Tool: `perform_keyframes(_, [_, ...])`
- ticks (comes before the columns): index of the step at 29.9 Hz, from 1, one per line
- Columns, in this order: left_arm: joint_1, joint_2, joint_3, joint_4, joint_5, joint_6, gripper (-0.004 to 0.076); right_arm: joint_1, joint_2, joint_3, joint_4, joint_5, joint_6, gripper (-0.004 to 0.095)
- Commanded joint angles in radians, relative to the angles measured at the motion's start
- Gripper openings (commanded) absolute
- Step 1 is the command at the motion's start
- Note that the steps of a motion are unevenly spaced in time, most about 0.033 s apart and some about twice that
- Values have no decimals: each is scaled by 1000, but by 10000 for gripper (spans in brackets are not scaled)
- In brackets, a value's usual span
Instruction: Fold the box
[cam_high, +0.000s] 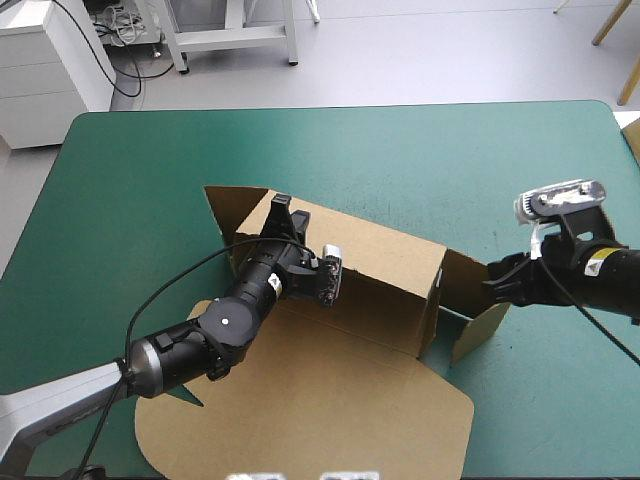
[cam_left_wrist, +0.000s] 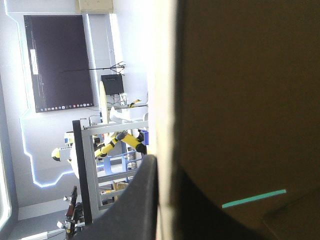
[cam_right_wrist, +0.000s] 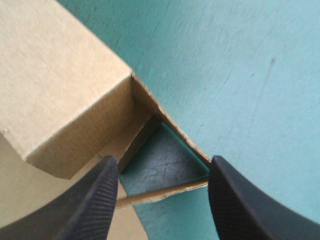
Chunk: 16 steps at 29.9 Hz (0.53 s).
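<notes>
— Where is the brown cardboard box (cam_high: 370, 270)?
— Around the middle of the teal-green table (cam_high: 450, 150), half built. Its long far wall stands upright, and the short wall at the right end is raised too. A broad panel with rounded corners lies flat toward the near edge
— And the left pincer (cam_high: 283, 215)?
— It reaches over the flat panel to the left end of the far wall. In its wrist view its black fingers (cam_left_wrist: 142, 200) are clamped on that wall's edge, one on each face of the board
— What about the right pincer (cam_right_wrist: 162, 162)?
— It is spread wide and holds nothing, and it points at the box's right-hand corner. A loose side flap (cam_right_wrist: 165, 192) shows its thin edge across the gap between the two fingers. Beyond that edge a triangle of teal-green cover shows, with the raised wall behind it
— Does it touch the flap?
— I cannot tell; the edge lies just beside the fingertips
</notes>
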Motion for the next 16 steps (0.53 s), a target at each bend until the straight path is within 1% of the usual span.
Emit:
perform_keyframes(1, [0,-26,-20,3,37,-1,-8,-1,-5,-113,-84,-45,18,507])
perform_keyframes(4, [0,-26,-20,10,37,-7,-8,-1,31,-169,-172,-42,43,506])
perform_keyframes(6, [0,-26,-20,12,37,-8,-8,-1,67,-199,-196,-31,43,507])
perform_keyframes(16, [22,-26,-24,12,40,-8,-8,-1,299,-292,-171,-31,39,507])
